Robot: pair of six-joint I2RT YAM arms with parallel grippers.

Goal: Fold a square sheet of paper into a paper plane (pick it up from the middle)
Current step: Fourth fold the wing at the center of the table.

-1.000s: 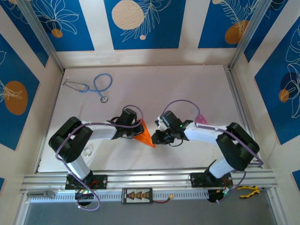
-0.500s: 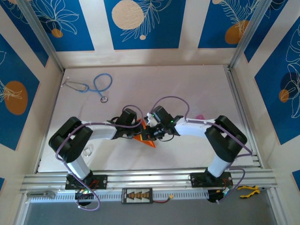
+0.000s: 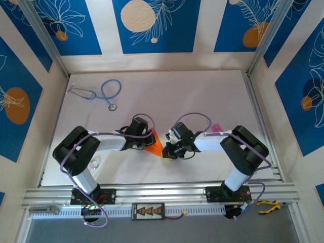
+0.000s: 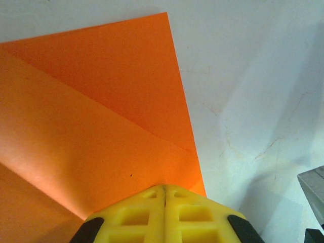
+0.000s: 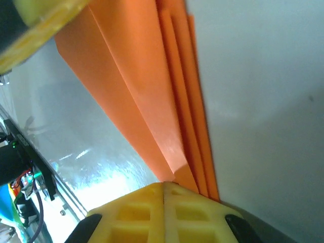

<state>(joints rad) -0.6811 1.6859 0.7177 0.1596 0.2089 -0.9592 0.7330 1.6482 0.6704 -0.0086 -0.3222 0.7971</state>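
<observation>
Your left end effector [image 4: 164, 188] has its yellow fingers pressed together, seam closed, with the tips set down on the orange paper [image 4: 101, 116]. The paper spreads ahead of them and to their left, face up, with one diagonal crease running in toward the tips. You cannot tell whether any layer is caught in that seam, since the fingers cover the spot. The near and left parts of the paper are cut off by the frame. A grey shape [image 4: 314, 192] just to the right of the fingers is clipped at the corner and too partial to name.

Your right end effector [image 5: 163, 186] is also closed, and here the stacked folded edges of the paper [image 5: 152, 91] run straight into the seam, so it is pinching the paper's narrow end. Ahead and to its left, a blurred yellow finger [image 5: 35, 25] sits at the paper's far end.

From above, both end effectors [image 3: 146, 143] [image 3: 169, 151] meet over the desk [image 3: 202, 96], and only an orange wedge [image 3: 154, 143] shows between them. The rest lies under the wrists.
</observation>
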